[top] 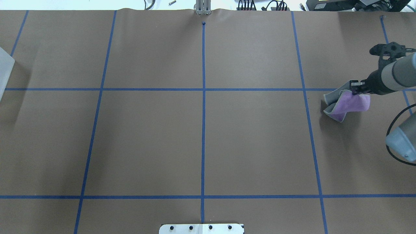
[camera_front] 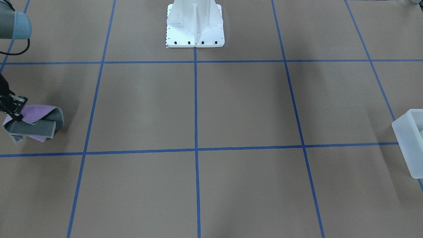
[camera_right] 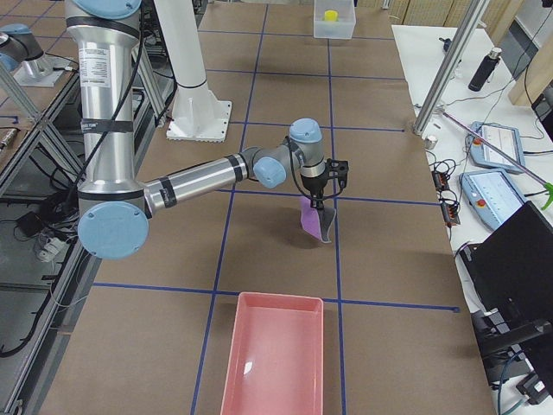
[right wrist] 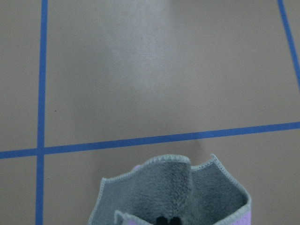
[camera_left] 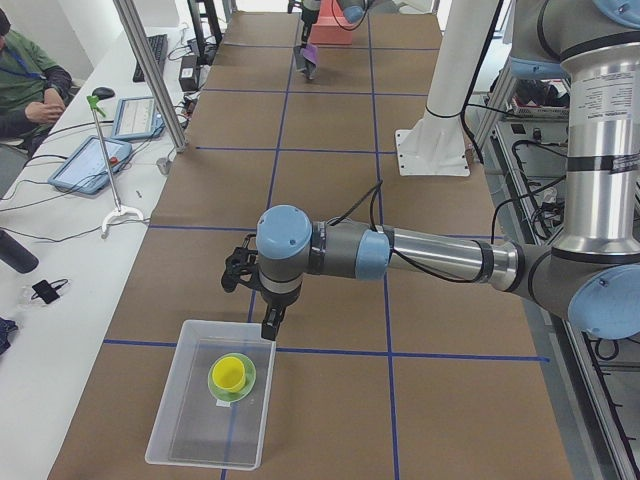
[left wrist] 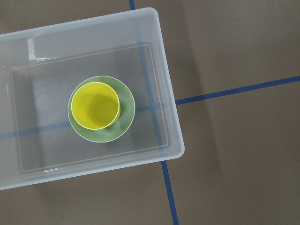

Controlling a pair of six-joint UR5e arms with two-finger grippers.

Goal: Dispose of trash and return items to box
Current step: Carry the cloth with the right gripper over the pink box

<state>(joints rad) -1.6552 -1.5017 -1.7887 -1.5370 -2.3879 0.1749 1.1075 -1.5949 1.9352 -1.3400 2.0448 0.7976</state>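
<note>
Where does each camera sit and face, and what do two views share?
Front-facing: across the table, facing the white robot base; right gripper at its left edge.
Overhead: behind the robot, looking forward and down; right arm only.
Exterior left: table's left end; left arm near, above the box.
Exterior right: opposite end; right arm near, pink bin in foreground.
Left wrist: straight down on the yellow cup in the green bowl; no body.
Right wrist: down on the purple-and-grey cloth.
Shared: front-facing and overhead both show that cloth gripped.
</note>
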